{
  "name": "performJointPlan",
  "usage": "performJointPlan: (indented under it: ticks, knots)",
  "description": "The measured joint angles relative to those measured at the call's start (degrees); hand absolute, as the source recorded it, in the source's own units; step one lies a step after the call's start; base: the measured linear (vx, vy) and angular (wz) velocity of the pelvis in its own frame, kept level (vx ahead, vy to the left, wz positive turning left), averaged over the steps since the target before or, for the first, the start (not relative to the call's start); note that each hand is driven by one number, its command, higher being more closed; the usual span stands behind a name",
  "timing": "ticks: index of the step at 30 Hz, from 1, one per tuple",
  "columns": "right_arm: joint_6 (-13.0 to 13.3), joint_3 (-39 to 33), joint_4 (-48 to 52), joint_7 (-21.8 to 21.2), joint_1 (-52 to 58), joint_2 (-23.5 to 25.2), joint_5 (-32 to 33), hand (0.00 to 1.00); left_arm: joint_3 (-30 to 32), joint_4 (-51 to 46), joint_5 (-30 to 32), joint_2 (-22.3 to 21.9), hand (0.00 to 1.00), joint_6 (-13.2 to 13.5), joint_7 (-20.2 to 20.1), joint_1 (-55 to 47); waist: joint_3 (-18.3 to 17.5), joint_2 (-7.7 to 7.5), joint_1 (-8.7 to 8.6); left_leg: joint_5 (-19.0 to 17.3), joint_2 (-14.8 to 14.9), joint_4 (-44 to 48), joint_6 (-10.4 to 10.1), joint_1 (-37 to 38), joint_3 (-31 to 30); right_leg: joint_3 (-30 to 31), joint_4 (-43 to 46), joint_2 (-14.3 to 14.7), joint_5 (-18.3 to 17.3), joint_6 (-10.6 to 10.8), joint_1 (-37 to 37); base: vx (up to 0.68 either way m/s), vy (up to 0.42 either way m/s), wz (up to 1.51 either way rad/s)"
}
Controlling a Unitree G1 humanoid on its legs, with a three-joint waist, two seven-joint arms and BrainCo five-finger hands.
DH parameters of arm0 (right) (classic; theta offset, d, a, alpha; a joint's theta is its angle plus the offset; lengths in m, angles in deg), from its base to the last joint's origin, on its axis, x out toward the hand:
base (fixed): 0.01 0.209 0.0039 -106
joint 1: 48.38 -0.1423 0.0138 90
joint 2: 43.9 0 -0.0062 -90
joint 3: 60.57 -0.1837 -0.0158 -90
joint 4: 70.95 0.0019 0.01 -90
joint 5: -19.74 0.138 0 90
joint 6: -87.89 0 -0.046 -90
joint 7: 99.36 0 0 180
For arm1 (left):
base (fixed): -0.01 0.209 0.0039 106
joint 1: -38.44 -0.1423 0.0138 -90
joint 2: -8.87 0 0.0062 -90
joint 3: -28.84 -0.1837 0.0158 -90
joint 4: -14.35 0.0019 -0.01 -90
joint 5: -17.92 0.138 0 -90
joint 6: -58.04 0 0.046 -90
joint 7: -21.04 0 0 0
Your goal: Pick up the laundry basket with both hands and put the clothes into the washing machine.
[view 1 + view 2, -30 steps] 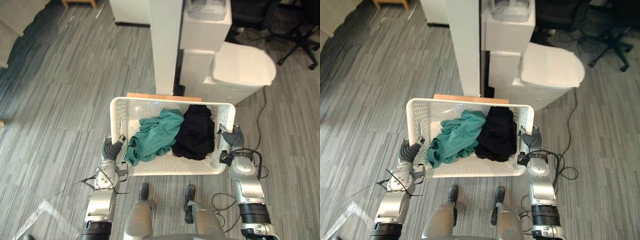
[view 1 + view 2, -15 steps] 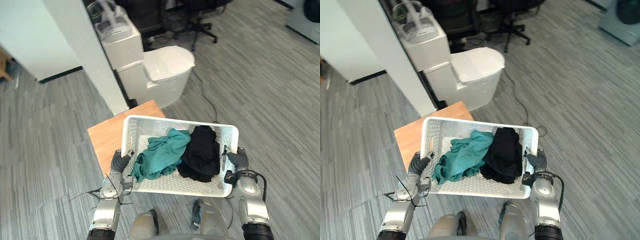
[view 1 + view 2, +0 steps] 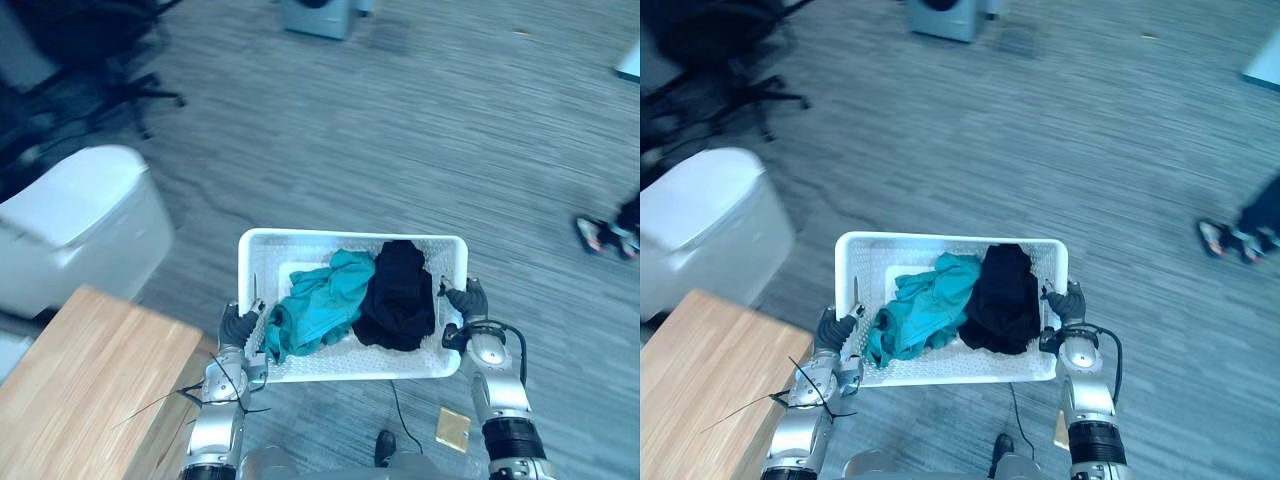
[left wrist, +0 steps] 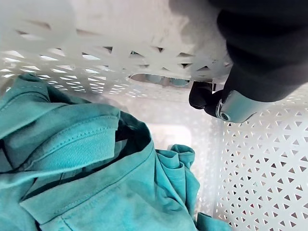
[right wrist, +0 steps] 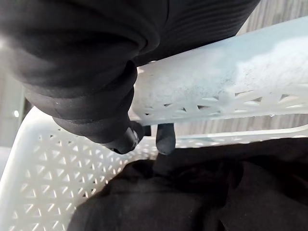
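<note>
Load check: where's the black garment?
Eye views: black garment lies in the right half of the basket, against the teal garment, by the rim the right hand grips.

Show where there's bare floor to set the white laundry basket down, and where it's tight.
Free: the grey striped carpet ahead of the white perforated plastic laundry basket, between the white round-lidded appliance and a person's shoes. Crowded: robot's left, where the light wooden tabletop meets that appliance.
</note>
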Motion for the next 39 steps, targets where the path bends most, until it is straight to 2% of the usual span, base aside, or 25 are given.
performJointPlan:
  ticks: [2, 4, 7, 14, 16, 17, 19, 20, 21, 22, 23, 24, 25, 26, 28, 29, 30, 31, 32, 33, 34, 35, 36, 37, 39]
  knots:
    - [0.2, 0.1, 0.0, 0.0, -0.1, 0.1, 0.3, 1.0, -0.1, -0.3, 0.0, 0.1, 1.0, 0.0, 0.5, -0.1, 0.1, -0.13, -0.07, -0.6, -5.8, -3.3, 0.5, -3.6, -6.4, 2.7, 0.8, -0.5, 0.3, 0.5, 0.0, 0.08, 0.153, -1.1]
    - [0.1, 1.1, -0.5, -0.1, 0.7, 1.7, 0.4, 1.0, 0.0, -0.7, 0.0, 1.2, 1.0, 0.0, 1.1, -1.9, -0.8, -1.37, -0.27, 1.1, -7.5, -4.5, 1.7, -0.4, -3.3, 4.4, 0.2, -1.4, 1.6, 2.3, 0.5, 0.12, 0.147, -0.84]
    - [0.6, 1.3, 0.9, 0.0, 2.4, 2.4, 0.4, 1.0, -0.2, -1.6, 1.0, 1.7, 1.0, 0.0, 1.8, -2.2, -0.8, -1.28, -0.31, 1.1, -9.4, -4.4, 1.7, 0.4, -1.8, 4.6, -3.2, -3.5, 3.6, 3.0, 2.1, 0.08, 0.167, -0.27]
    - [0.5, 1.3, 4.8, 1.0, 5.5, 3.9, 0.6, 1.0, -1.0, -4.7, 2.2, 2.0, 1.0, -0.2, 2.1, -3.7, -0.9, -1.18, -0.47, 1.0, -8.8, -6.1, 1.6, 2.4, -1.7, 4.5, -4.2, -3.1, 4.0, 3.4, 3.8, 0.04, 0.017, 0.0]
    - [0.5, 1.4, 6.8, 1.0, 6.7, 4.1, 0.6, 1.0, -1.2, -5.1, 2.2, 2.4, 1.0, -0.2, 2.1, -4.0, -0.9, -1.18, -0.58, 1.0, -8.0, -5.1, 1.6, 2.3, -1.5, 4.4, -3.8, -2.4, 3.3, 2.4, 4.0, 0.03, -0.053, -0.07]
    - [0.4, 1.6, 8.1, 1.0, 7.8, 4.5, 0.6, 1.0, -1.2, -5.6, 2.2, 2.3, 1.0, -0.2, 2.2, -4.6, -0.9, -1.08, -0.55, 0.8, -6.9, -2.9, 1.3, 2.2, -0.8, 4.4, -2.5, -1.5, 2.3, 1.7, 4.1, 0.04, -0.104, -0.28]
    - [0.2, 3.3, 13.0, 1.3, 11.5, 4.8, 1.0, 1.0, -0.7, -10.1, 2.2, 2.3, 1.0, -0.4, 2.2, -8.3, -0.4, -0.43, -0.06, 0.7, -4.6, 11.2, 1.1, -1.5, -0.8, 4.8, 2.0, 0.9, -1.5, 1.0, 4.6, 0.03, -0.126, -0.42]
    - [0.2, 3.9, 14.8, 1.4, 12.4, 4.8, 1.0, 1.0, -0.6, -12.0, 2.1, 2.3, 1.0, -0.4, 2.2, -9.9, 0.0, 0.19, 0.04, 1.2, -3.7, 16.6, 2.0, -3.1, -1.0, 5.1, 3.5, 1.8, -3.6, 0.6, 4.8, 0.03, -0.096, -0.66]
    - [0.2, 4.9, 18.1, 1.4, 13.9, 4.7, 1.0, 1.0, 0.2, -14.8, 2.1, 1.6, 1.0, 0.0, 2.3, -12.5, 0.3, 2.2, 0.22, 4.7, -2.3, 28.1, 6.0, -6.8, -1.5, 6.5, 7.0, 3.6, -8.5, 0.6, 5.0, 0.03, -0.059, -0.62]
    - [0.2, 5.1, 18.3, 1.4, 14.4, 4.8, 1.0, 1.0, 0.6, -14.8, 2.1, 1.3, 1.0, 0.1, 2.3, -12.8, 0.3, 2.91, 0.02, 7.1, -2.3, 30.5, 5.6, -8.2, -2.0, 7.1, 7.7, 4.0, -9.5, 0.2, 5.1, 0.06, -0.041, -0.58]
    - [-0.1, 5.5, 18.4, 1.4, 14.5, 5.3, 1.0, 1.0, 1.6, -14.8, 2.1, 0.9, 1.0, 0.2, 2.0, -13.1, -0.4, 1.48, -0.17, 13.4, -2.6, 33.5, 5.1, -10.5, -1.5, 8.2, 7.7, 3.5, -10.1, -0.4, 5.3, 0.07, -0.022, -0.27]
    - [-0.1, 5.4, 18.4, 1.4, 14.5, 5.3, 1.0, 1.0, 1.6, -14.8, 2.1, 1.0, 1.0, 0.2, 1.9, -13.3, -0.3, 0.84, -0.04, 12.0, -2.9, 33.9, 4.6, -11.8, -1.0, 8.7, 7.6, 3.0, -10.2, -0.5, 5.0, 0.14, -0.067, -0.22]
    - [-0.1, 4.8, 18.6, 1.4, 13.8, 4.7, 1.0, 1.0, 1.3, -14.7, 1.7, 0.6, 1.0, 0.7, 1.7, -12.9, -0.2, 1.25, -0.34, 6.3, -3.9, 30.6, 2.9, -14.4, -0.4, 9.3, 7.0, 2.6, -10.2, -0.6, 4.7, 0.16, -0.054, -0.06]
    - [-0.1, 4.6, 18.2, 1.5, 13.1, 3.6, 1.0, 1.0, 1.3, -14.4, 1.6, -0.1, 1.0, 0.8, 1.0, -12.3, -0.1, 2.06, -0.21, 3.7, -4.8, 23.3, 2.3, -16.1, 1.0, 9.3, 6.7, 1.7, -10.2, -0.6, 4.1, 0.15, -0.028, 0.04]
    - [-0.1, 4.6, 15.7, 1.6, 10.8, 2.3, 1.4, 1.0, 1.5, -13.5, 1.6, -1.6, 1.0, 0.8, 0.7, -12.3, 0.1, 2.83, 0.04, 4.2, -7.5, 7.5, 1.1, -17.3, 3.1, 9.8, 6.2, 0.0, -11.5, 0.0, 3.9, 0.21, 0.114, -0.04]
    - [-0.1, 4.6, 14.6, 1.6, 9.8, 2.2, 2.0, 1.0, 1.8, -13.5, 1.6, -1.8, 1.0, 0.8, 0.7, -12.3, 0.1, 2.99, 0.42, 4.7, -8.0, 3.1, 0.5, -17.3, 3.3, 10.3, 6.2, -0.3, -12.1, 0.4, 4.0, 0.33, 0.211, -0.36]
    - [-0.1, 4.7, 12.9, 1.2, 8.9, 2.3, 3.5, 1.0, 2.2, -13.4, 1.6, -1.8, 1.0, 0.7, 0.8, -12.3, -0.1, 2.82, 1.59, 7.6, -9.2, 1.6, 2.7, -16.8, 3.7, 11.9, 6.6, -1.1, -13.8, 1.1, 4.3, 0.39, 0.248, -0.42]
    - [-0.2, 4.9, 12.2, 0.8, 9.1, 2.8, 4.5, 1.0, 2.6, -13.3, 1.7, -1.3, 1.0, 0.7, 0.7, -12.5, -1.0, 2.33, 2.35, 6.7, -10.9, 2.0, 5.0, -16.2, 4.6, 12.9, 6.5, -2.2, -15.1, 1.2, 5.3, 0.43, 0.222, -0.34]
    - [-0.3, 5.1, 12.3, 0.5, 9.8, 3.4, 4.8, 1.0, 2.8, -13.2, 1.8, -0.9, 1.0, 0.7, 0.7, -12.9, -1.9, 0.82, 2.12, 4.9, -12.3, 2.2, 7.3, -15.9, 5.9, 14.1, 11.1, -3.0, -15.6, 1.5, 4.2, 0.51, 0.184, -0.01]
    - [-0.3, 5.2, 12.3, 0.3, 9.6, 4.2, 4.7, 1.0, 3.1, -13.0, 1.8, -0.9, 1.0, 0.7, 0.7, -12.9, -1.9, 0.25, 1.79, 2.9, -13.4, 4.5, 9.3, -15.1, 6.7, 15.1, 26.0, -2.6, -14.9, 6.2, 0.1, 0.43, 0.108, 0.01]
    - [-0.6, 5.0, 12.2, 0.3, 9.6, 4.7, 4.5, 1.0, 3.1, -13.0, 1.8, -0.7, 1.0, 0.7, 0.7, -13.0, -1.4, -0.23, 2.05, 1.6, -13.9, 5.3, 9.9, -13.8, 7.6, 16.2, 33.6, -2.5, -13.2, 9.8, -2.2, 0.55, 0.179, -0.05]
    - [-1.0, 4.7, 11.9, 0.3, 9.7, 5.7, 3.9, 1.0, 3.1, -12.9, 1.8, 0.1, 1.0, 0.6, 0.7, -13.1, -0.3, -1.01, 1.96, -0.8, -15.0, 6.3, 10.5, -9.9, 8.5, 18.5, 47.7, -2.1, -7.1, 13.0, -5.5, 0.65, 0.212, -0.1]
    - [-1.4, 4.7, 11.6, 0.4, 10.4, 6.3, 3.0, 1.0, 3.1, -12.9, 2.1, 0.4, 1.0, -0.1, 0.7, -13.5, 0.1, -1.08, 1.18, -2.6, -15.4, 6.0, 10.5, -5.4, 8.4, 17.3, 59.1, -1.8, -4.2, 12.7, -8.3, 0.64, 0.2, -0.15]
    - [-1.4, 4.7, 11.9, 0.5, 11.3, 6.8, 2.4, 1.0, 3.1, -12.9, 2.2, 0.4, 1.0, -0.7, 0.7, -13.6, 0.5, -0.57, 0.99, -3.4, -15.2, 3.5, 9.8, -0.1, 8.2, 14.2, 65.2, -1.9, -4.4, 11.8, -10.7, 0.62, 0.155, -0.12]
    - [-1.4, 4.7, 13.7, 0.6, 12.2, 7.1, 2.1, 1.0, 2.9, -13.1, 2.2, 0.7, 1.0, -0.8, 0.7, -13.5, 0.6, 0.39, -0.3, -3.5, -14.3, -1.7, 9.6, 6.0, 6.8, 8.8, 65.3, -2.1, -5.4, 7.4, -13.4, 0.44, 0.072, 0.02]
